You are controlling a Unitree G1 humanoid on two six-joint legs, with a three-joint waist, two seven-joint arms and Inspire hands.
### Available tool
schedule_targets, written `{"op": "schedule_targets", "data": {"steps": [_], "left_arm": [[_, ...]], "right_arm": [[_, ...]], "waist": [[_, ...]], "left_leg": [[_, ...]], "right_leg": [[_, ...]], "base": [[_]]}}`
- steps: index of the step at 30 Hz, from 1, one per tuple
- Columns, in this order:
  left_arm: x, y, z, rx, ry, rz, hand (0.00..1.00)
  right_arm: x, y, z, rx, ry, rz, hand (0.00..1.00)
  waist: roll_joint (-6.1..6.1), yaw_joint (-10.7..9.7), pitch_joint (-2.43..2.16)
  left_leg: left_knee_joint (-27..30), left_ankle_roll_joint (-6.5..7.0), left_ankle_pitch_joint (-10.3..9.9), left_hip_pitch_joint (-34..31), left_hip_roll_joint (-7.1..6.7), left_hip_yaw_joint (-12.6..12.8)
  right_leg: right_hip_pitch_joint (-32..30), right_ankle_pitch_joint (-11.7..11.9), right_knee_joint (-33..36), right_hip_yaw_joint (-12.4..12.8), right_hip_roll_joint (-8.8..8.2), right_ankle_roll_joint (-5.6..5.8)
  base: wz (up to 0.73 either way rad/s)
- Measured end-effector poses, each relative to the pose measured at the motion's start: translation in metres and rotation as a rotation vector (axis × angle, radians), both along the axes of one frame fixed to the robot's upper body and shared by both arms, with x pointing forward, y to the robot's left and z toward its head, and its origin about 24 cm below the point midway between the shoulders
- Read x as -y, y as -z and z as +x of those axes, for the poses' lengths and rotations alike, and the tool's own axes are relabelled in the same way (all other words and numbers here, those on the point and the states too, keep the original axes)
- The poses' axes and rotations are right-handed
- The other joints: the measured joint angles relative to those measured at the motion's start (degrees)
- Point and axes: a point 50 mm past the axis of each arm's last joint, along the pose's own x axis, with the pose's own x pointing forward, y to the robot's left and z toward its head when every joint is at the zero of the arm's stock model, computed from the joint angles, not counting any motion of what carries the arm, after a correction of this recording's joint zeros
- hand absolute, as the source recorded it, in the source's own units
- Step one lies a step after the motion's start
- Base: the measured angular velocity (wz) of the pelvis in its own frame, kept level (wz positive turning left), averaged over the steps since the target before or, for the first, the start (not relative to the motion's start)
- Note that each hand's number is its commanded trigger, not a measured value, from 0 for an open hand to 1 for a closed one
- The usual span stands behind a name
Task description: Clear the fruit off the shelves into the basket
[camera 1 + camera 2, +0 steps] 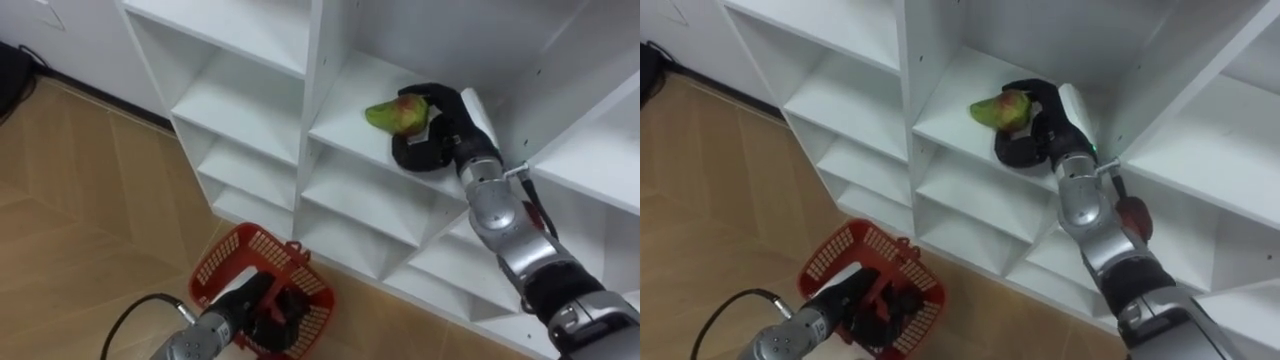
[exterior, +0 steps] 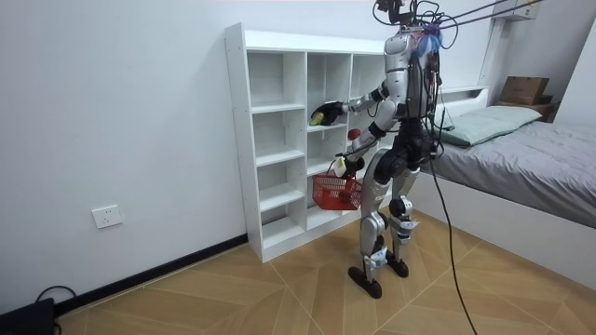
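A green fruit with a red blush (image 1: pixel 393 113) sits at the front of a middle compartment of the white closet (image 1: pixel 340 190), just above its shelf. My right hand (image 1: pixel 437 128) reaches in from the right, fingers curled round the fruit. My left hand (image 1: pixel 256 306) hangs low at the lower left and grips the handle of a red mesh basket (image 1: pixel 226 256); what lies in the basket is hidden by the hand. In the room view I stand upright facing the closet (image 2: pixel 279 140), right arm raised to the fruit (image 2: pixel 318 116), basket (image 2: pixel 335 194) at thigh height.
A small red thing (image 1: pixel 1132 216) shows behind my right forearm, on a lower shelf. The other compartments look bare. Wooden floor (image 1: pixel 80 200) lies to my left. A bed (image 2: pixel 521 158) stands at the room view's right, close behind me.
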Motion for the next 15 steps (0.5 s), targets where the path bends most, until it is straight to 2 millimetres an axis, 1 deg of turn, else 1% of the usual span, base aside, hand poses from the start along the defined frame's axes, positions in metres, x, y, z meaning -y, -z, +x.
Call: {"op": "schedule_targets", "data": {"steps": [3,5,7,8,9,10,11,13,14,15], "left_arm": [[-0.001,0.002,-0.001,-0.008,-0.004,0.002,1.0],[0.0,0.002,-0.002,-0.007,-0.006,0.003,1.0],[0.001,0.004,-0.005,-0.012,-0.014,-0.001,1.0],[0.002,0.004,-0.006,-0.013,-0.017,-0.004,1.0],[0.002,0.005,-0.007,-0.017,-0.02,-0.004,1.0],[0.003,0.005,-0.008,-0.016,-0.021,-0.006,1.0],[0.003,0.005,-0.007,-0.014,-0.024,-0.008,1.0],[0.005,0.004,-0.007,0.001,-0.028,-0.017,1.0],[0.005,0.004,-0.007,0.006,-0.034,-0.025,1.0],[0.006,0.003,-0.007,0.011,-0.055,-0.051,1.0]], "right_arm": [[-0.001,0.003,-0.004,-0.004,-0.012,0.01,1.0],[-0.003,0.005,-0.005,-0.003,-0.014,0.027,1.0],[-0.005,0.009,-0.009,-0.013,-0.021,0.046,1.0],[-0.006,0.01,-0.011,-0.019,-0.028,0.05,1.0],[-0.008,0.014,-0.016,-0.027,-0.047,0.059,1.0],[-0.01,0.017,-0.021,-0.031,-0.066,0.073,1.0],[-0.011,0.018,-0.024,-0.033,-0.075,0.081,1.0],[-0.015,0.025,-0.032,-0.047,-0.105,0.105,1.0],[-0.016,0.026,-0.033,-0.051,-0.109,0.11,1.0],[-0.019,0.027,-0.035,-0.055,-0.119,0.119,1.0]], "waist": [[0.3,-0.6,-0.08],[0.77,-1.52,-0.21],[1.99,-2.37,-0.67],[2.36,-2.66,-0.74],[3.04,-3.1,-1.07],[3.74,-3.27,-1.12],[4.02,-3.28,-1.18],[4.71,-3.47,-1.44],[4.84,-3.86,-1.52],[4.96,-4.7,-1.57]], "left_leg": [[0.0,0.1,-0.06,0.25,-0.02,0.24],[0.02,0.13,-0.09,0.44,-0.05,0.01],[-0.08,0.21,-0.14,1.12,-0.07,-0.1],[-0.15,0.26,-0.17,1.42,-0.07,-0.09],[-0.43,0.35,-0.22,2.02,-0.06,0.02],[-0.58,0.42,-0.26,2.66,-0.04,0.34],[-0.76,0.45,-0.27,2.99,-0.04,0.55],[-1.45,0.47,-0.28,4.37,0.0,1.49],[-1.44,0.47,-0.28,4.5,0.01,1.51],[-1.49,0.47,-0.28,4.79,-0.02,1.5]], "right_leg": [[0.2,-0.02,0.03,0.17,-0.02,0.03],[0.57,-0.04,-0.14,0.0,-0.02,0.08],[1.61,0.04,-0.93,-0.29,0.02,0.28],[1.93,0.02,-1.01,-0.33,0.01,0.35],[2.24,-0.09,-1.17,-0.11,-0.07,0.53],[2.81,-0.12,-1.28,0.03,-0.11,0.58],[3.02,-0.12,-1.29,0.13,-0.14,0.59],[3.63,-0.15,-1.23,0.78,-0.14,0.61],[3.81,-0.16,-1.26,0.77,-0.14,0.63],[4.04,-0.26,-1.14,0.75,-0.18,0.66]], "base": [[-0.01],[0.07],[0.08],[0.04],[0.0],[-0.08],[-0.17],[-0.19],[-0.06],[0.0]]}}
